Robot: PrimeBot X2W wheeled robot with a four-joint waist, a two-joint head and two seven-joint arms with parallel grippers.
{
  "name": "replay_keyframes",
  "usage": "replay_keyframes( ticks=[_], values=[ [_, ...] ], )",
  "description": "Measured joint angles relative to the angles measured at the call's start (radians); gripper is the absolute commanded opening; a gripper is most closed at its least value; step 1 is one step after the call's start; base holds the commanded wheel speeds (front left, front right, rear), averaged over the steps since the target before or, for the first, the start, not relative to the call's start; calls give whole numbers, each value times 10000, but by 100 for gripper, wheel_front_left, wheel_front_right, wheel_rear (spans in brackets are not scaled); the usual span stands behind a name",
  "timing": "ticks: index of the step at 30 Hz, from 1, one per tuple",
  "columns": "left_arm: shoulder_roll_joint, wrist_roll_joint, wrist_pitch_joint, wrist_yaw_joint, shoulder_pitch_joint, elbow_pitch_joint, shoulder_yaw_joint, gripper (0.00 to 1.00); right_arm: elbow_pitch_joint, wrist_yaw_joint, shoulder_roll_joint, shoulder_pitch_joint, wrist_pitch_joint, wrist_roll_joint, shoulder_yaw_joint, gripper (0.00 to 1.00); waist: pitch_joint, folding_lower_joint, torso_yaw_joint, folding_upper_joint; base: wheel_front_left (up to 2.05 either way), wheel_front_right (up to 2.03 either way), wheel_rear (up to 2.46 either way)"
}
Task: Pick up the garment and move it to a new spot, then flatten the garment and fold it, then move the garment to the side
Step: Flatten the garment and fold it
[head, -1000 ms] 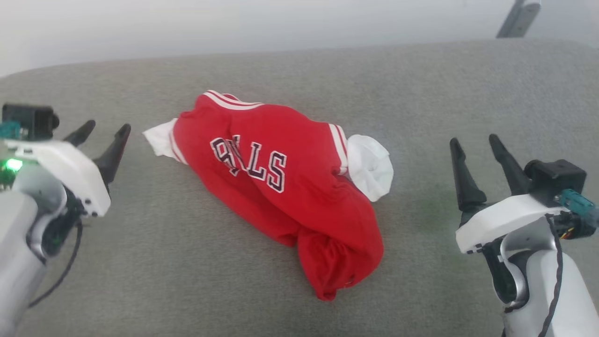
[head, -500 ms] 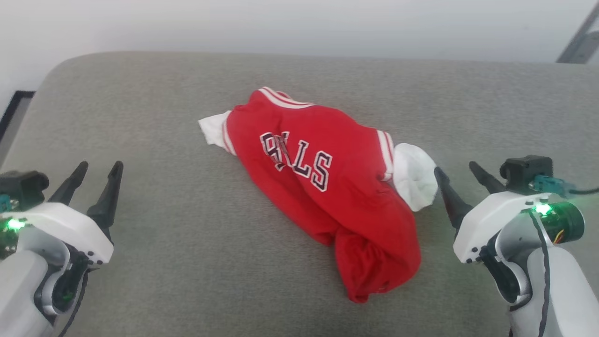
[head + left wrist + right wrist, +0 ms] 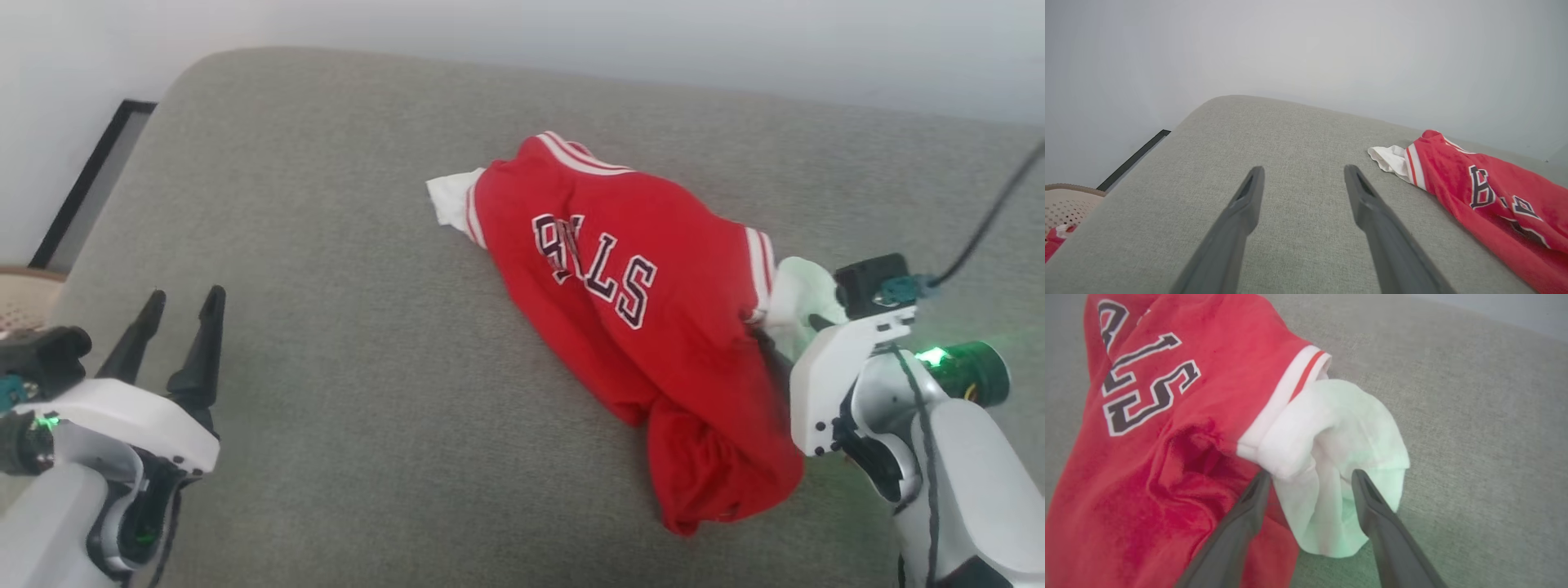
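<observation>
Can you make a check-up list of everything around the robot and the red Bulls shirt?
Surface: grey fabric cushion, smooth and bare around the shirt.
Job's things: red garment lies crumpled in a heap, lettering face up, not yet flattened or folded.
Clutter: nothing seen on the cushion.
Grippers: left gripper open, over bare cushion, apart from the garment. Right gripper open, one finger on each side of the bunched white sleeve, not closed on it.
Cables: black cable runs up from the right wrist camera, off the garment.
Surroundings: pale wall; pale perforated basket beside the cushion.
</observation>
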Motion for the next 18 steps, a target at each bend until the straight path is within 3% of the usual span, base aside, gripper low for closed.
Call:
replay_keyframes(
  ticks=[5,6,7,13,18],
  values=[
    [-462,219,-2,-242,305,35,529,100,786,0,-128,-472,483,-130,276,100,198,0,368,0,0,0,0],
    [-554,259,-2,-295,335,48,612,100,953,0,-130,-546,554,-140,353,66,238,0,424,0,0,0,0],
    [-654,293,0,-334,357,59,696,100,1051,0,-182,-627,554,-213,430,0,277,1,478,0,0,0,0],
    [-1024,642,-2,-606,534,148,1133,100,1262,0,-144,-988,738,-88,21,0,426,0,627,0,0,0,0],
    [-1206,763,-2,-717,701,167,1534,100,587,0,-382,-953,1360,364,-660,0,426,0,531,0,0,0,0]
  ],
)
